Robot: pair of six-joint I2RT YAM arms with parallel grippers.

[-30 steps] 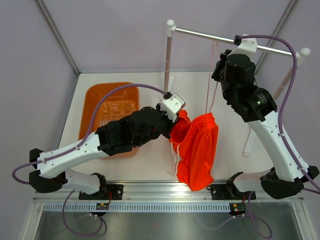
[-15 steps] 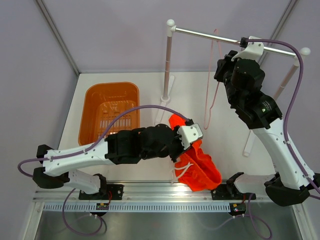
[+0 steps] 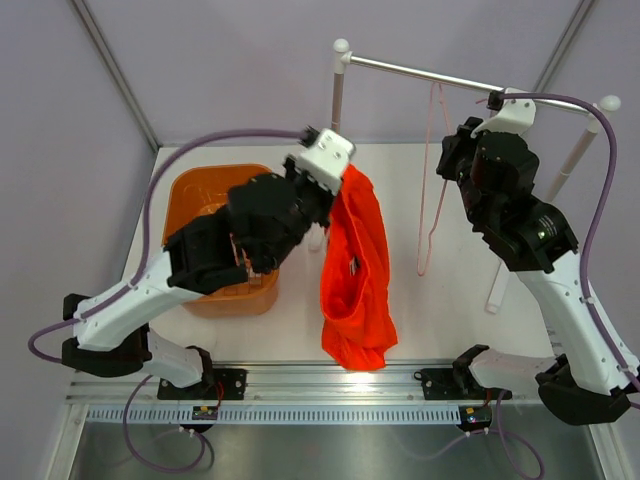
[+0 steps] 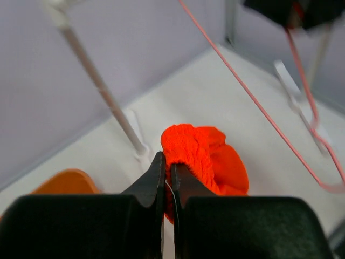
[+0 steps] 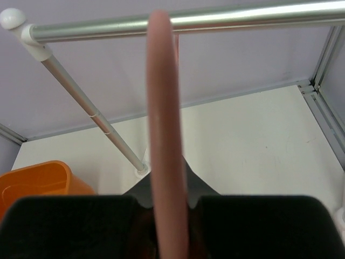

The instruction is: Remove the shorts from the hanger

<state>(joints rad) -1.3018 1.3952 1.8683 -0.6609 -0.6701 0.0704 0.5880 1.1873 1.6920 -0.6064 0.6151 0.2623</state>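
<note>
The orange-red shorts [image 3: 355, 270] hang free in a long fold from my left gripper [image 3: 335, 175], which is shut on their waistband, high beside the rail's left post. In the left wrist view the bunched waistband [image 4: 207, 159] sits between the closed fingers of that gripper [image 4: 167, 162]. The pale pink hanger [image 3: 432, 190] hangs bare from the silver rail [image 3: 420, 72], apart from the shorts. My right gripper [image 3: 458, 150] is shut on the hanger's upper wire, seen close up in the right wrist view [image 5: 164, 135]. The hanger also shows in the left wrist view [image 4: 253, 102].
An orange plastic basket [image 3: 200, 200] stands at the left, partly under my left arm; its corner shows in the right wrist view [image 5: 38, 181]. The rail's white posts [image 3: 335, 120] stand at back middle and right. The table's front edge has a metal track [image 3: 330, 385].
My left gripper has swung the shorts from low near the front edge up and back-left, toward the basket. The shorts now hang long and clear of the hanger. The right arm barely moved.
</note>
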